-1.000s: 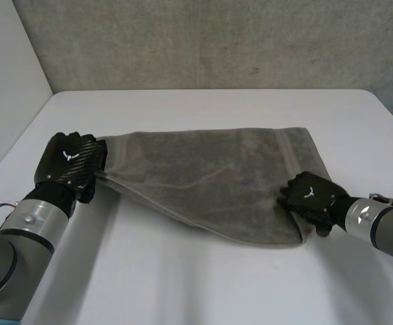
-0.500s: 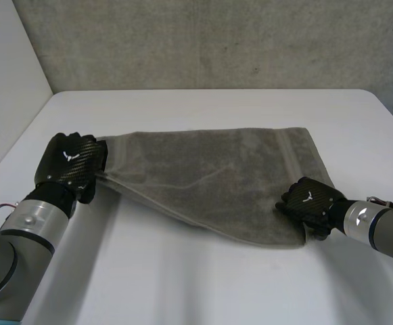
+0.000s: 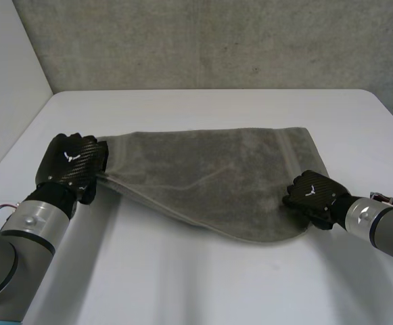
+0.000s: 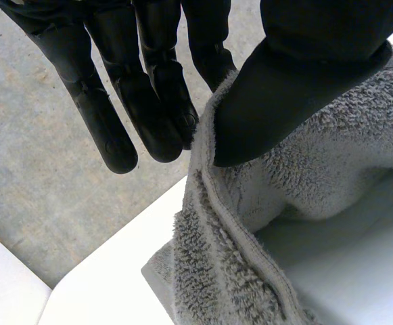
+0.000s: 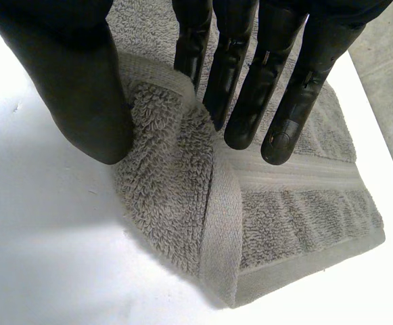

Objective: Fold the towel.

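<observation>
A grey towel (image 3: 210, 183) lies spread across the white table (image 3: 182, 284), its near edge running slantwise. My left hand (image 3: 71, 162) is at the towel's left end, lifted well off the table. In the left wrist view its thumb (image 4: 297, 74) presses the towel's hemmed edge (image 4: 223, 210) against the fingers. My right hand (image 3: 311, 193) sits on the towel's near right corner. There a ridge of cloth (image 5: 176, 149) is bunched between the thumb (image 5: 74, 81) and the fingers (image 5: 250, 88), which pinch it.
A concrete wall (image 3: 216, 40) stands behind the table's far edge. A pale side wall (image 3: 7, 81) is at the left. Bare table lies in front of the towel and beyond it.
My right hand's fingers have drawn in toward the thumb, gathering the near right corner, which now looks rounded. The left hand has not moved.
</observation>
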`<action>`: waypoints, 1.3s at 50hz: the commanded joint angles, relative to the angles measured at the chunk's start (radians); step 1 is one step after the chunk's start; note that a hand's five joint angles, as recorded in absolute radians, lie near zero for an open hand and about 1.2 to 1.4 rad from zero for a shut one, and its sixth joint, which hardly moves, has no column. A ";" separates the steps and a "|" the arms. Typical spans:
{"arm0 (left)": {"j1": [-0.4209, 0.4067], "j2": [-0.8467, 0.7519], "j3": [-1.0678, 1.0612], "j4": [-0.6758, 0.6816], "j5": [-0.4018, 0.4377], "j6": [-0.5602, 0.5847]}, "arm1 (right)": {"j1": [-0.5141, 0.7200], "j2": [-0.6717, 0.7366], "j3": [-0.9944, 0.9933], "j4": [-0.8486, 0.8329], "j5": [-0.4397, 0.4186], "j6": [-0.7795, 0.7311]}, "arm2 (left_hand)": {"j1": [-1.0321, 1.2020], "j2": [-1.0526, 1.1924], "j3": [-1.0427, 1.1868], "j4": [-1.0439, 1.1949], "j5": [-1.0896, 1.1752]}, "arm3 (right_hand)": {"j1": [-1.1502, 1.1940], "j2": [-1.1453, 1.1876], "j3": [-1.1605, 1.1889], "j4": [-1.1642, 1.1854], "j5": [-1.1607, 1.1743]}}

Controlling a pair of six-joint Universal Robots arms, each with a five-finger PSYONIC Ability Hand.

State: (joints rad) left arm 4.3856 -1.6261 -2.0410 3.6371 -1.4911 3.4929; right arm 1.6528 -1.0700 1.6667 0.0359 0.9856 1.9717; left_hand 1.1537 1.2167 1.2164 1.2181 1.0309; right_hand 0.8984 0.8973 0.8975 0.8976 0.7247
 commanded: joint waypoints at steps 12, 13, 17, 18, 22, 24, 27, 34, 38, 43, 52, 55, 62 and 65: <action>0.000 0.000 -0.007 0.003 0.000 0.000 | -0.047 -0.001 0.024 -0.004 -0.002 -0.014 | 0.243 0.180 0.180 0.178 0.191 | -0.085 -0.084 -0.084 -0.085 -0.086; 0.000 0.000 -0.007 0.003 0.000 0.000 | -0.053 -0.002 0.024 -0.004 -0.004 -0.016 | 0.243 0.180 0.180 0.178 0.191 | -0.103 -0.102 -0.102 -0.102 -0.104; -0.001 0.000 -0.007 0.003 0.000 0.000 | -0.060 -0.005 0.025 -0.005 -0.008 -0.017 | 0.243 0.180 0.180 0.178 0.191 | -0.176 -0.175 -0.175 -0.176 -0.177; -0.001 0.000 -0.007 0.003 0.000 0.000 | -0.060 -0.010 0.030 -0.005 -0.010 -0.017 | 0.243 0.180 0.180 0.178 0.191 | -0.182 -0.181 -0.181 -0.181 -0.183; -0.001 0.000 -0.007 0.003 0.000 0.000 | -0.065 -0.011 0.042 -0.016 -0.013 -0.019 | 0.243 0.180 0.180 0.178 0.191 | -0.182 -0.181 -0.181 -0.181 -0.183; -0.001 0.000 -0.007 0.003 0.000 0.000 | -0.067 -0.011 0.060 -0.059 -0.013 -0.027 | 0.243 0.180 0.180 0.178 0.191 | -0.144 -0.143 -0.143 -0.144 -0.145; -0.001 0.000 -0.007 0.003 0.000 0.000 | -0.067 -0.011 0.076 -0.093 -0.013 -0.034 | 0.243 0.180 0.180 0.178 0.191 | -0.042 -0.041 -0.041 -0.041 -0.043; -0.001 0.000 -0.007 0.003 0.000 0.000 | -0.067 -0.030 0.076 -0.097 -0.016 -0.022 | 0.243 0.180 0.180 0.178 0.191 | 0.497 0.499 0.498 0.498 0.497; 0.000 0.002 -0.005 0.002 0.000 0.000 | -0.074 -0.148 0.079 -0.097 -0.025 0.033 | 0.243 0.180 0.180 0.178 0.191 | 0.498 0.499 0.499 0.499 0.497; 0.000 0.020 -0.005 -0.002 0.000 0.002 | -0.082 -0.260 0.070 -0.091 -0.039 0.210 | 0.243 0.180 0.180 0.178 0.191 | 0.498 0.499 0.499 0.499 0.497; 0.011 0.071 -0.015 -0.017 -0.003 0.011 | -0.160 -0.383 0.091 -0.008 -0.033 0.337 | 0.243 0.180 0.180 0.178 0.191 | 0.498 0.499 0.499 0.499 0.497; 0.014 0.091 -0.030 -0.046 -0.003 0.017 | -0.218 -0.406 0.105 0.065 -0.036 0.332 | 0.243 0.180 0.180 0.178 0.191 | 0.498 0.499 0.499 0.499 0.497; 0.028 0.193 -0.076 -0.193 -0.002 0.015 | -0.313 -0.456 0.097 0.339 -0.051 0.267 | 0.243 0.180 0.180 0.178 0.191 | 0.498 0.499 0.499 0.499 0.497; 0.031 0.253 -0.093 -0.245 0.002 0.011 | -0.358 -0.473 0.093 0.476 -0.054 0.175 | 0.243 0.180 0.180 0.178 0.191 | 0.498 0.499 0.499 0.499 0.497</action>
State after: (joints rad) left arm 4.4084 -1.4720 -2.1011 3.4977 -1.4931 3.5093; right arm 1.3649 -1.5086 1.7683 0.2757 0.9392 2.2774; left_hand 1.1537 1.2167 1.2164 1.2182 1.0309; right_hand 1.3258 1.3324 1.3334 1.3314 1.1676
